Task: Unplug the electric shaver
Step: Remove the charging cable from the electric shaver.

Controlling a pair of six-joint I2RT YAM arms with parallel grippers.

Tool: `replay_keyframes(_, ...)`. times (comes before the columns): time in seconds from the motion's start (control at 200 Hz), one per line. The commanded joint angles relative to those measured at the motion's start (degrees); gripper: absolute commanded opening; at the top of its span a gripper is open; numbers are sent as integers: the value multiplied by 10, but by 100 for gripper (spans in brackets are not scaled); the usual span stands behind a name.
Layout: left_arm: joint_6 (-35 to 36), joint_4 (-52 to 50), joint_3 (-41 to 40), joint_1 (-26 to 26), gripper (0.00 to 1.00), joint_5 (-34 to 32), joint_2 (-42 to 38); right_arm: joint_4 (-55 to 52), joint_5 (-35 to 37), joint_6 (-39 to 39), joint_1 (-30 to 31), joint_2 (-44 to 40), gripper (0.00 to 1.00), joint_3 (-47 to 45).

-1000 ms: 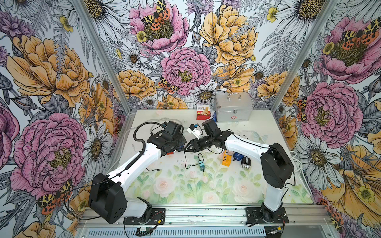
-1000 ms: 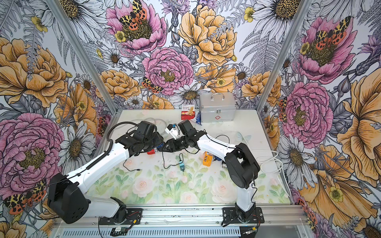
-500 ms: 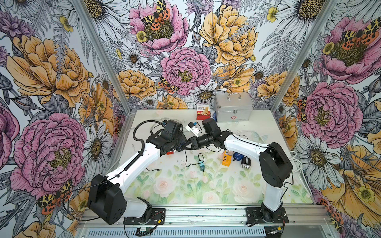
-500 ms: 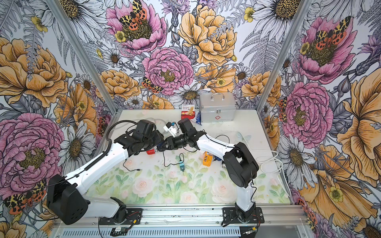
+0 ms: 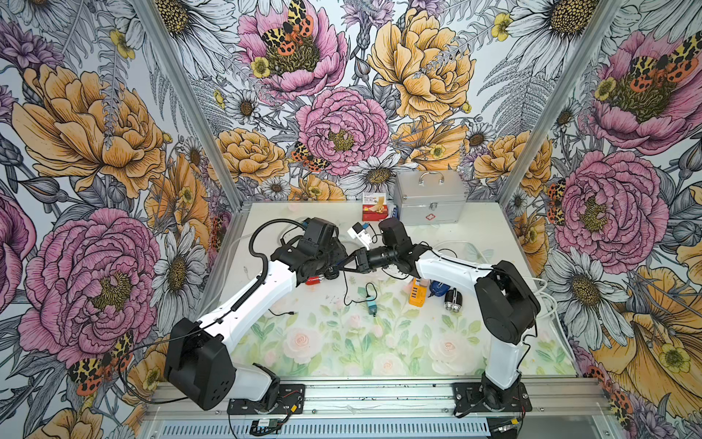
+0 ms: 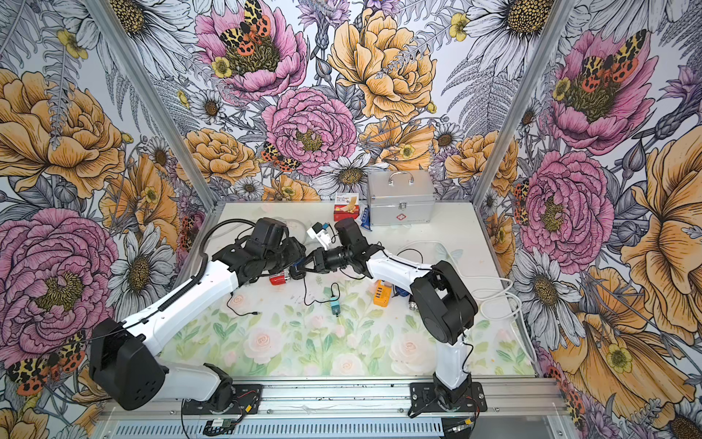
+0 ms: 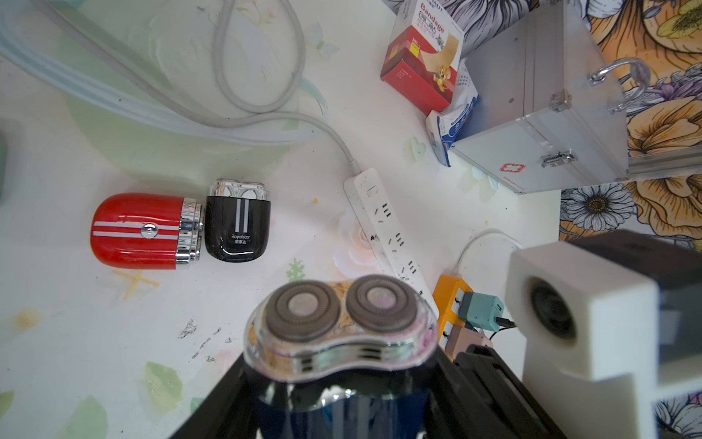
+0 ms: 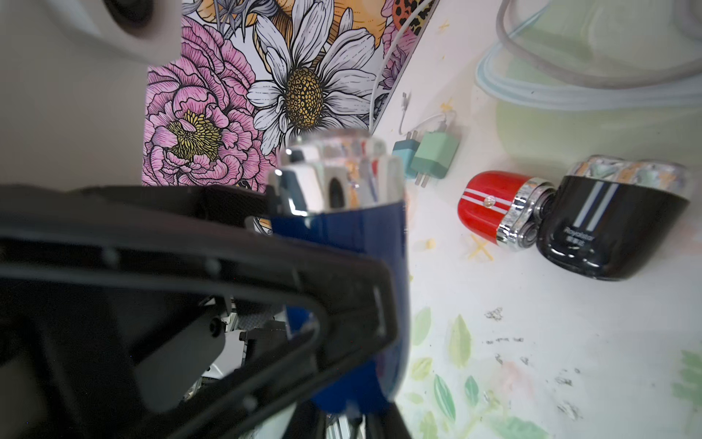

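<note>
The left wall (image 5: 95,133) fills the left of both top views with big pink and orange flowers. It meets the back wall (image 5: 342,125) at a slanted metal post (image 5: 190,102). Below them is the table (image 5: 342,353), pale and printed with roses and green leaves, scuffed with small dark marks near its middle.

My left arm reaches up from the lower left. In the left wrist view my left claw (image 7: 340,365) is clamped on the blue electric shaver (image 7: 342,323), holding it above the table with its two round heads facing the camera. Left of centre in that view a red shaver (image 7: 136,230) and a black shaver (image 7: 237,224) lie on the table, touching. A white power strip (image 7: 383,228) lies right of centre.

In the middle of a top view my right claw (image 5: 343,267) points at the left one, its tip right at the held shaver. I cannot tell whether it is apart or together. A thin black cable (image 5: 346,290) drops from there to a teal charger (image 5: 371,304) on the table.

Further right are an orange socket block (image 5: 416,295), a red bandage box (image 5: 374,207) and a silver case (image 5: 429,203) at the back. A white cord (image 5: 547,300) lies by the right wall (image 5: 626,209).
</note>
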Motion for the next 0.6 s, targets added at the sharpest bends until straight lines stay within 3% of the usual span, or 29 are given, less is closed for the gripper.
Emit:
replay_keyframes(0.0, 15, 21, 19, 1, 40, 20, 5, 26, -11, 2, -4, 8, 17, -1)
replay_keyframes(0.32, 22, 21, 26, 9, 40, 27, 10, 26, -19, 0, -6, 11, 5, -2)
replay_keyframes(0.595, 30, 21, 26, 39, 39, 43, 6, 26, -25, -4, -8, 9, 2, -10)
